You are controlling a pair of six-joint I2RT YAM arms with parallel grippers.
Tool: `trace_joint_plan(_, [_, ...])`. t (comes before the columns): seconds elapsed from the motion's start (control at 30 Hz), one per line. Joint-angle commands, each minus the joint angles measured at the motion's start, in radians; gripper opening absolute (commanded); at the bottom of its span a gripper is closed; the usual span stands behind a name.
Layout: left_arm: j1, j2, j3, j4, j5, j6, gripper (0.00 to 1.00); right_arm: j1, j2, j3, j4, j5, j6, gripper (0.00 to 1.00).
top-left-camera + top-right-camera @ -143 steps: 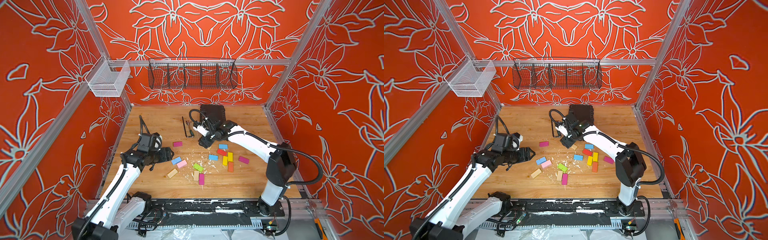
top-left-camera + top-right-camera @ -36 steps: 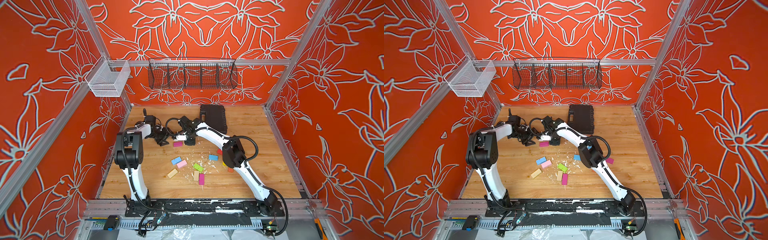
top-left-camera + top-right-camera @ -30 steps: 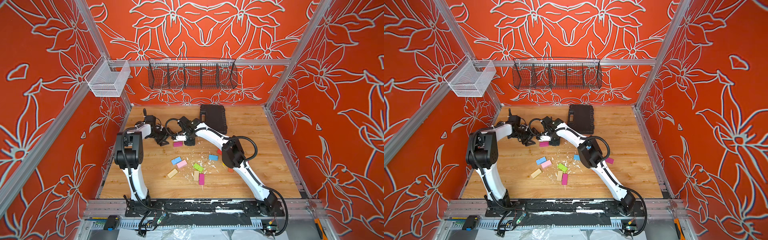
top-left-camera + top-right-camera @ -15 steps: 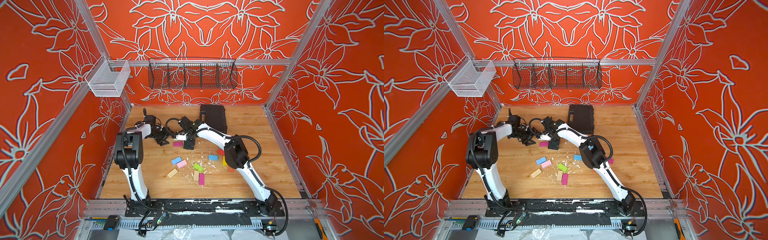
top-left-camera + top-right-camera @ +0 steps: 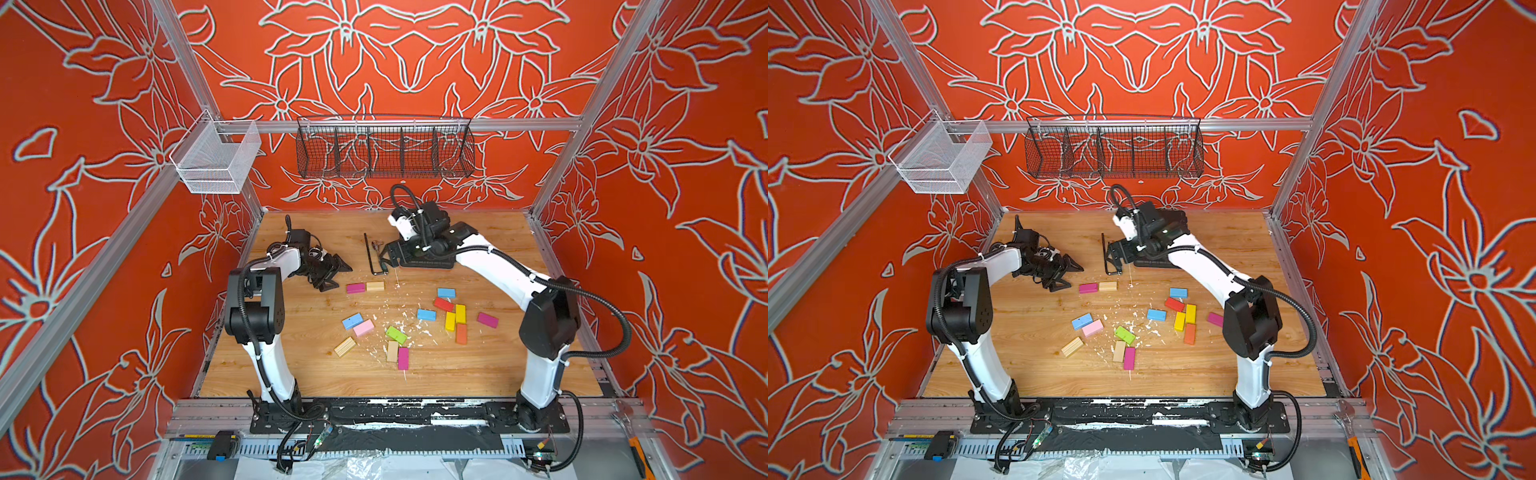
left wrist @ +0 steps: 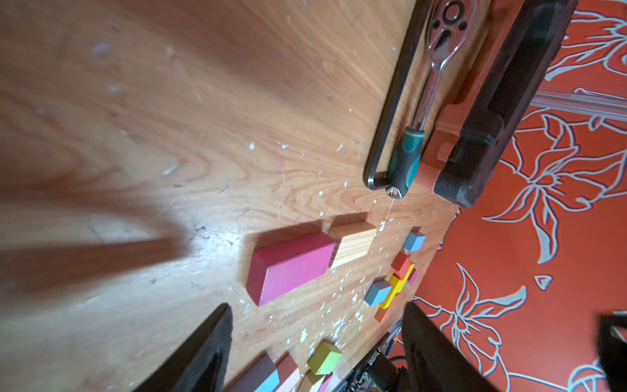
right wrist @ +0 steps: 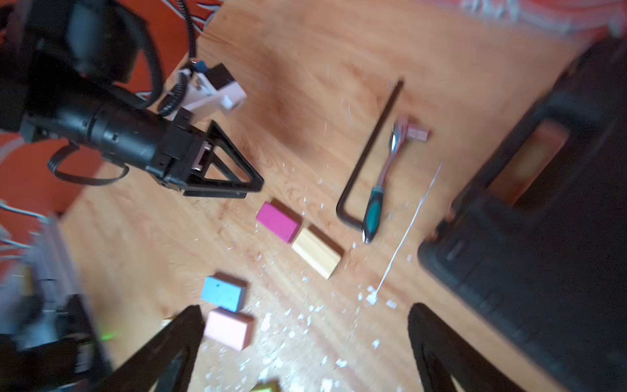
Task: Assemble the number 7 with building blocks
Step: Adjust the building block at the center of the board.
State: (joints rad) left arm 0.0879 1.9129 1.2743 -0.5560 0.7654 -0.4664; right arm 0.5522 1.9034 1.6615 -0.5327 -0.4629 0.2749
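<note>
Two building blocks lie end to end at mid-table in both top views: a magenta block (image 5: pixel 355 288) (image 5: pixel 1088 287) and a plain wood block (image 5: pixel 375 286) (image 5: pixel 1108 286). The wrist views show the same magenta block (image 6: pixel 291 264) (image 7: pixel 278 222) and wood block (image 6: pixel 353 246) (image 7: pixel 317 253). My left gripper (image 5: pixel 332 272) (image 6: pixel 315 339) sits open and empty just left of the magenta block. Behind the wood block, my right gripper (image 5: pixel 386 257) (image 7: pixel 305 339) hangs open and empty above the table. No block is held. Only this two-block row of the number 7 shows.
Loose blocks are scattered nearer the front: blue (image 5: pixel 352 321), pink (image 5: pixel 363 327), green (image 5: pixel 395 334), and a cluster of red (image 5: pixel 444 304), yellow (image 5: pixel 450 321) and orange (image 5: pixel 461 333). A hex key (image 5: pixel 368 253), a ratchet (image 7: pixel 376 200) and a black case (image 7: pixel 543 220) lie at the back.
My right gripper opened, leaving the wood block beside the magenta one, then lifted back towards the black case. The left arm has barely moved.
</note>
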Motion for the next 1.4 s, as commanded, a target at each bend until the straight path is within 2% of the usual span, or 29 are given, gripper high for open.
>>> trace_joint_plan(0.0, [-0.01, -0.026, -0.01, -0.016, 0.048, 0.025, 0.76, -0.026, 0.08, -0.087, 0.034, -0.316, 0.283, 0.97])
trace_joint_plan(0.5, [-0.031, 0.026, 0.001, 0.023, 0.055, 0.015, 0.76, -0.015, 0.292, -0.035, 0.126, -0.365, 0.365, 0.97])
trace_joint_plan(0.97, [-0.055, 0.104, 0.043, 0.057, 0.051, -0.008, 0.76, 0.006, 0.385, 0.064, 0.129, -0.368, 0.394, 0.97])
trace_joint_plan(1.37, [-0.056, 0.112, 0.066, 0.048, 0.054, -0.002, 0.76, 0.041, 0.421, 0.102, 0.137, -0.374, 0.412, 0.97])
